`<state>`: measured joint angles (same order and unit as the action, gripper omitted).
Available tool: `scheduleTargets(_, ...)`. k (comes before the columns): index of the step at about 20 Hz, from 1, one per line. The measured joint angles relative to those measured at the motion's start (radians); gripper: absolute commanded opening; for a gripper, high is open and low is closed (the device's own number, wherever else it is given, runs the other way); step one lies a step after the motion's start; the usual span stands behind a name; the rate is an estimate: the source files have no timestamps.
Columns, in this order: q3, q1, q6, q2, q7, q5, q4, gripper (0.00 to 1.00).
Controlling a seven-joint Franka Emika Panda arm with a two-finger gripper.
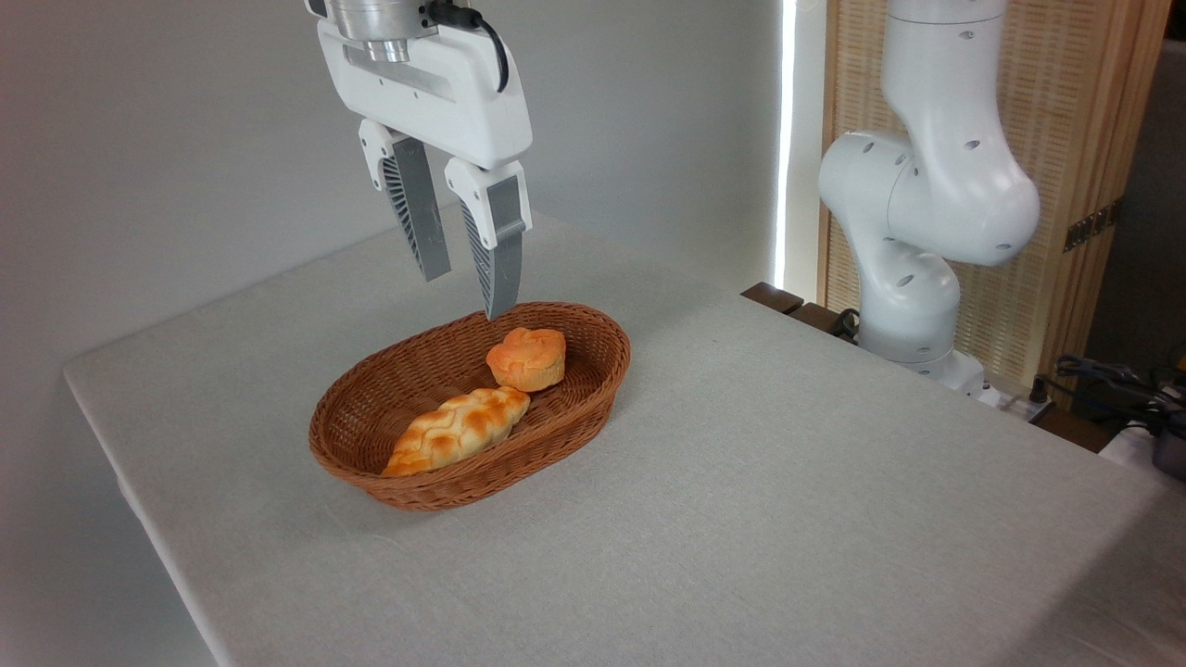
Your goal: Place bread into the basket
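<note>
The bread (526,358), a small round orange-golden bun with a knotted top, lies inside the oval brown wicker basket (593,400), toward its far right end. My gripper (466,296) hangs open high above the basket, a little left of and above the bun, with nothing between its grey ridged fingers (419,218). Its tips are clear of both the bun and the wicker.
A longer, paler braided loaf (456,430) lies in the basket in front of the bun. The robot's white base (917,232) stands at the table's right rear. Cables and dark gear (1126,394) sit beyond the right edge. The table (788,519) is covered in a light cloth.
</note>
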<state>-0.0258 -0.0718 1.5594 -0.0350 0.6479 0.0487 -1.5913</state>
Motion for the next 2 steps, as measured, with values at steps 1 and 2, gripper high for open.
scheduleTargets(1,0.0,0.001,0.0,0.0,0.0,0.0,0.0,1.0)
scheduleTargets(2,0.0,0.002,0.0,0.0,0.0,0.0,0.0,1.0)
